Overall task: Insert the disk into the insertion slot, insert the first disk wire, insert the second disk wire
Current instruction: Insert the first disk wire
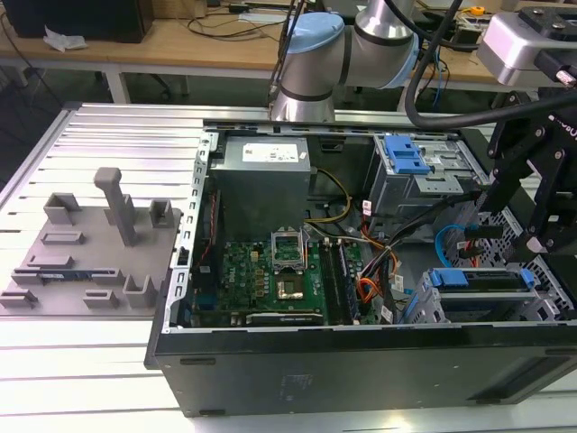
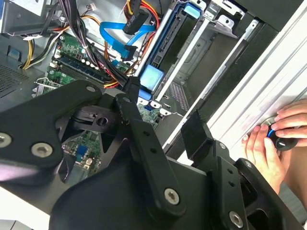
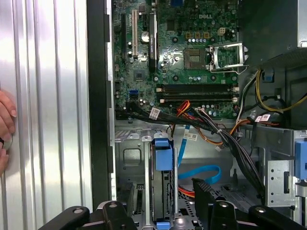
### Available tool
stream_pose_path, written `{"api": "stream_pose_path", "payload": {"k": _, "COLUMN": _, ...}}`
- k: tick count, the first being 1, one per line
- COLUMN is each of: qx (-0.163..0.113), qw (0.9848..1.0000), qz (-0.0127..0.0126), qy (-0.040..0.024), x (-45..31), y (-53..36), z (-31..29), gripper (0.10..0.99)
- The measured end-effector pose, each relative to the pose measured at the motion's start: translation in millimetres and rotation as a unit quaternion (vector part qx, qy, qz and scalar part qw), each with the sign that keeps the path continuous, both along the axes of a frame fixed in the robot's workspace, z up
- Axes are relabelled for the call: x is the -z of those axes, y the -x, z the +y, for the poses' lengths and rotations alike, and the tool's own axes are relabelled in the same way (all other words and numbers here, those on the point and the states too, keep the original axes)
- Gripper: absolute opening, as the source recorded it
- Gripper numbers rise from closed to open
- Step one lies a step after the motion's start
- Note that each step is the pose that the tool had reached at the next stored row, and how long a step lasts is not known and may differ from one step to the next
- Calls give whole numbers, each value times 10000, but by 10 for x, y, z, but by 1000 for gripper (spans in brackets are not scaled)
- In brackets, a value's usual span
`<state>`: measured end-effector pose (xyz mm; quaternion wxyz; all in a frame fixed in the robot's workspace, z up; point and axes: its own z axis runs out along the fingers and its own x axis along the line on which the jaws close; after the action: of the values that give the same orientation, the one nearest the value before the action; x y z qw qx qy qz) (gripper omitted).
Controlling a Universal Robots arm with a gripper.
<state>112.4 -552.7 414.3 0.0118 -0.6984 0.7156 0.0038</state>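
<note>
The disk (image 1: 487, 281), silver-grey in its blue carrier bracket (image 2: 152, 78), lies inside the insertion slot (image 1: 422, 305), the perforated grey cage at the case's corner on the exterior view's right. The first disk wire (image 2: 146, 12), an orange-red bundle, ends in a dark plug (image 2: 135, 22) hanging beside the cage. The second disk wire (image 2: 114, 36), glossy light blue, curls beside it (image 3: 199, 172), its plug (image 2: 129, 51) just short of the bracket. My gripper (image 1: 509, 233) hovers above the cage, open and holding nothing; its black linkage (image 2: 144, 143) covers the near foreground.
The open computer case holds a green motherboard (image 1: 270, 271), a grey power-supply box (image 1: 261, 162) and a taller cage with a blue latch (image 1: 406, 155). A grey fixture plate (image 1: 90, 244) lies on the ribbed table. A person's hand (image 2: 271, 143) rests on the table rail.
</note>
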Motion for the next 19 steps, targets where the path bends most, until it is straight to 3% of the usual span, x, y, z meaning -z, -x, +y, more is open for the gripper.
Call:
{"api": "stream_pose_path", "payload": {"k": 10, "qx": 0, "qw": 10000, "qz": 0, "qy": 0, "x": 0, "y": 0, "z": 1, "gripper": 624}}
{"api": "stream_pose_path", "payload": {"k": 11, "qx": 0, "qw": 10000, "qz": 0, "qy": 44, "x": 0, "y": 0, "z": 34, "gripper": 624}}
{"api": "stream_pose_path", "payload": {"k": 13, "qx": 0, "qw": 9996, "qz": 0, "qy": 278, "x": 0, "y": 0, "z": 168, "gripper": 624}}
{"api": "stream_pose_path", "payload": {"k": 15, "qx": 0, "qw": 9992, "qz": 0, "qy": 411, "x": -1, "y": 0, "z": 239, "gripper": 624}}
{"api": "stream_pose_path", "payload": {"k": 16, "qx": 0, "qw": 9987, "qz": 0, "qy": 519, "x": 0, "y": 0, "z": 324, "gripper": 624}}
{"api": "stream_pose_path", "payload": {"k": 18, "qx": 0, "qw": 9981, "qz": 0, "qy": 615, "x": 0, "y": -11, "z": 464, "gripper": 624}}
{"api": "stream_pose_path", "payload": {"k": 19, "qx": 0, "qw": 9980, "qz": 0, "qy": 635, "x": 1, "y": -19, "z": 503, "gripper": 624}}
